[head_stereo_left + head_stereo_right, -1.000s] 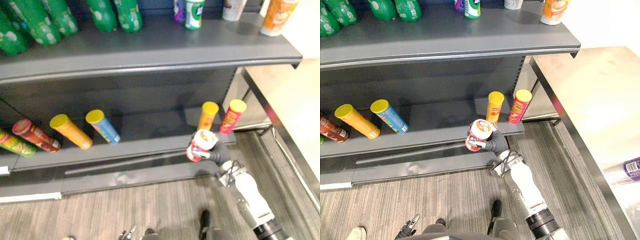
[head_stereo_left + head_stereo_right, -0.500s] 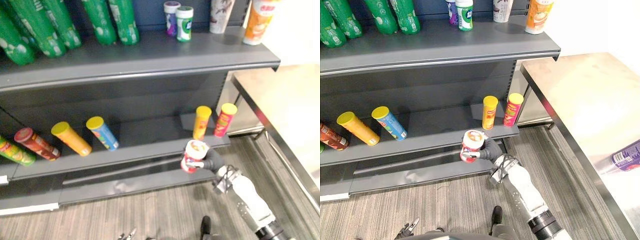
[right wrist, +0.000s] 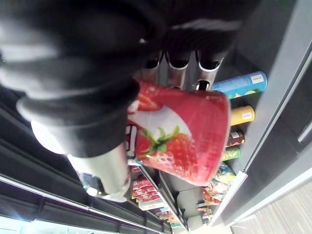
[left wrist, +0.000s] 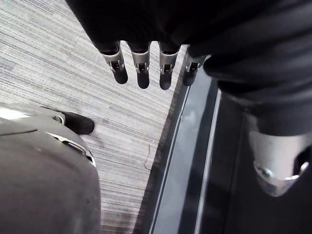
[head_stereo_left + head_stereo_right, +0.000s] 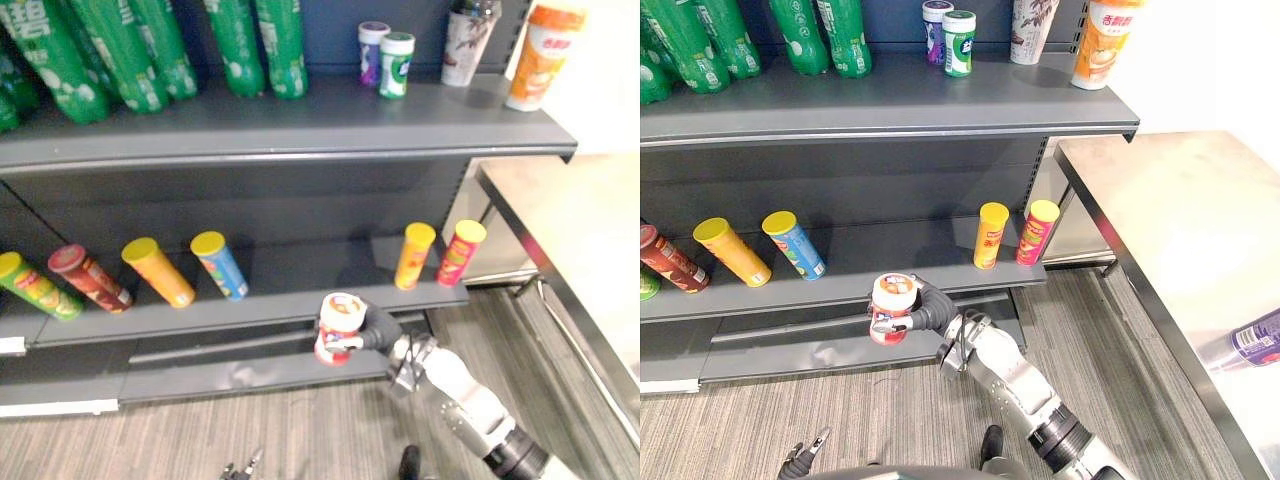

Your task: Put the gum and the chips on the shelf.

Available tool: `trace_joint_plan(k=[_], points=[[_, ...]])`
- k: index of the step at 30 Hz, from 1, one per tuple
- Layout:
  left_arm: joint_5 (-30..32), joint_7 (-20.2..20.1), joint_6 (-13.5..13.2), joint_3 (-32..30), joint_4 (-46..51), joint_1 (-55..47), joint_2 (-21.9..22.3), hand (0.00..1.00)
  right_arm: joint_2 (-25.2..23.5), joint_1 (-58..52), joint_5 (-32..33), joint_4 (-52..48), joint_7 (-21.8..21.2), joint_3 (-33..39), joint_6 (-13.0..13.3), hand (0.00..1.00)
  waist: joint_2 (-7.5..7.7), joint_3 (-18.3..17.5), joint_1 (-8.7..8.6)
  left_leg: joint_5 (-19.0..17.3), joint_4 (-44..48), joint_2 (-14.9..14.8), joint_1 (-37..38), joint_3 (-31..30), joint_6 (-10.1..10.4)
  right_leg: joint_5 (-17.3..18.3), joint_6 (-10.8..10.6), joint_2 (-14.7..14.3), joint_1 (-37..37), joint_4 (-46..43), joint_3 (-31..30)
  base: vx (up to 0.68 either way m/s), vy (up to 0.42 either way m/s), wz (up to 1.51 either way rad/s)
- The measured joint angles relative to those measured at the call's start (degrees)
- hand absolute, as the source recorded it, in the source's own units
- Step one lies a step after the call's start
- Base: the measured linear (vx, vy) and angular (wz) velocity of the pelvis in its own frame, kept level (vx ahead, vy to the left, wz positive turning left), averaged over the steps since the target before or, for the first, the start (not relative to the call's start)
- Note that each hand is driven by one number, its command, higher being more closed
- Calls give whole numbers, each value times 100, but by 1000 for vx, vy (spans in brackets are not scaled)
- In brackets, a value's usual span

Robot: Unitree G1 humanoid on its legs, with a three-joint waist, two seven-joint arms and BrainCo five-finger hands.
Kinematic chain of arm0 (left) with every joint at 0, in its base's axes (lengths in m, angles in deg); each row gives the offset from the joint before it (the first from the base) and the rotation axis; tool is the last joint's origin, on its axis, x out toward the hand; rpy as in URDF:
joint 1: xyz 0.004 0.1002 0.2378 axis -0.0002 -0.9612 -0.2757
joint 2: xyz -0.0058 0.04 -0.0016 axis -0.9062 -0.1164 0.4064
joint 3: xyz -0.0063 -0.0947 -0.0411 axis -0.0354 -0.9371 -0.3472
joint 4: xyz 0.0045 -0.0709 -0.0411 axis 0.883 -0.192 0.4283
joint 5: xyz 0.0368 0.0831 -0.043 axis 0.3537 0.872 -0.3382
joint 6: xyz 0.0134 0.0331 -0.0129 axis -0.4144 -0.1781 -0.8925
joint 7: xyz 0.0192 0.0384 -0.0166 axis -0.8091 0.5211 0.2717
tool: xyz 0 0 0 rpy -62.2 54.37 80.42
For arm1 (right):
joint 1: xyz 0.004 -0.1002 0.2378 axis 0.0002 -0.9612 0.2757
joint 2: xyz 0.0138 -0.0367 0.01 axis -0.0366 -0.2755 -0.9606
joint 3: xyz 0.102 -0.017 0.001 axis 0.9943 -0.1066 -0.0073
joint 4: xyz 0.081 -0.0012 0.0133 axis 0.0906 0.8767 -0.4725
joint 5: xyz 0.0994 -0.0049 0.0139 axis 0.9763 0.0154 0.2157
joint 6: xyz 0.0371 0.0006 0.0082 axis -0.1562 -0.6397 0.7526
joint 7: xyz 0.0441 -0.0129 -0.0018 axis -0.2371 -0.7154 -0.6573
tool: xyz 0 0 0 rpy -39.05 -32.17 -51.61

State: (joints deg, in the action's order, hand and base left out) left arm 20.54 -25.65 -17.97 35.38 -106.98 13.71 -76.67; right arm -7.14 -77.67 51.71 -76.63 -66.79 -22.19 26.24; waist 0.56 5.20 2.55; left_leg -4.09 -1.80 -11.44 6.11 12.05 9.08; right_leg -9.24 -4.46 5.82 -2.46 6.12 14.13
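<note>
Up close, right hand (image 3: 83, 92) curls round strawberry-printed red can (image 3: 187, 141); left hand (image 4: 146, 29) hangs straight-fingered

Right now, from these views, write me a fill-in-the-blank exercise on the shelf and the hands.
1. The right hand is curled round a red can that has a ____ pictured on its side.
2. On the lower shelf, the upright orange can and pink can both have ____ lids.
3. The bottles on the top shelf are ____.
4. The left hand holds ____.

Missing words: strawberry; yellow; green; nothing.
</note>
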Motion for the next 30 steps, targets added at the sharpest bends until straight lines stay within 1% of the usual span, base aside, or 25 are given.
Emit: trace_joint_plan(k=[3,6,9,10,12,14,17,18,21,24,27,30], points=[[2,-5,0,-42,0,-1,3,0,3,-1,0,1,-2,21,0,100,-9,5,0,0,1,1,0,-2,0,0,0,1,0,0,4,0,0,0],[45,-71,0,-41,0,-3,2,0,5,-4,-8,70,-22,188,9,100,-36,21,2,0,8,2,0,-20,0,1,-1,6,11,2,26,0,0,0],[73,-245,3,-40,1,-7,-1,0,22,-2,-54,334,-52,499,44,100,-64,30,22,0,17,5,-3,-35,0,3,-3,11,18,4,45,0,0,0],[210,-335,14,-40,1,-13,-5,0,46,-1,-89,446,-69,601,64,100,-76,32,44,0,22,7,-7,-41,0,21,-25,12,20,5,57,0,0,0],[282,-493,47,-37,9,-12,-5,0,116,36,-190,688,-126,704,110,100,-95,33,70,-1,34,15,-25,-65,0,28,-21,16,23,32,89,0,0,5],[283,-605,75,-38,12,-10,-9,0,143,134,-468,924,-142,714,157,100,-99,35,72,-1,69,14,-81,-122,0,34,-14,17,20,34,136,1,0,13],[318,-638,187,-42,24,-31,-7,0,146,229,-720,1037,-178,706,186,100,-112,43,115,-2,94,-2,-111,-175,1,50,-4,14,27,36,188,9,-2,9],[478,-632,255,-80,25,-45,-5,0,167,394,-781,1144,-179,677,191,100,-129,53,145,-2,99,-13,-108,-195,1,55,2,15,47,36,212,11,-2,4],[503,-595,319,-121,51,-47,-1,0,192,694,-785,1180,-187,664,194,100,-143,62,248,-1,103,-17,-105,-215,1,57,3,17,64,37,233,11,5,4],[505,-580,422,-238,55,-55,14,0,180,975,-786,1281,-225,583,195,100,-142,61,263,6,102,-17,-108,-269,2,72,-14,29,88,37,281,19,9,10],[506,-580,425,-321,59,-85,31,0,121,1242,-821,1325,-297,343,190,100,-142,61,282,16,102,-17,-97,-344,1,81,-19,46,137,39,361,32,14,13],[507,-580,425,-324,65,-131,52,0,4,1434,-1001,1324,-310,176,179,100,-136,58,301,16,100,-18,-94,-375,2,94,-37,51,177,40,400,16,13,6]])
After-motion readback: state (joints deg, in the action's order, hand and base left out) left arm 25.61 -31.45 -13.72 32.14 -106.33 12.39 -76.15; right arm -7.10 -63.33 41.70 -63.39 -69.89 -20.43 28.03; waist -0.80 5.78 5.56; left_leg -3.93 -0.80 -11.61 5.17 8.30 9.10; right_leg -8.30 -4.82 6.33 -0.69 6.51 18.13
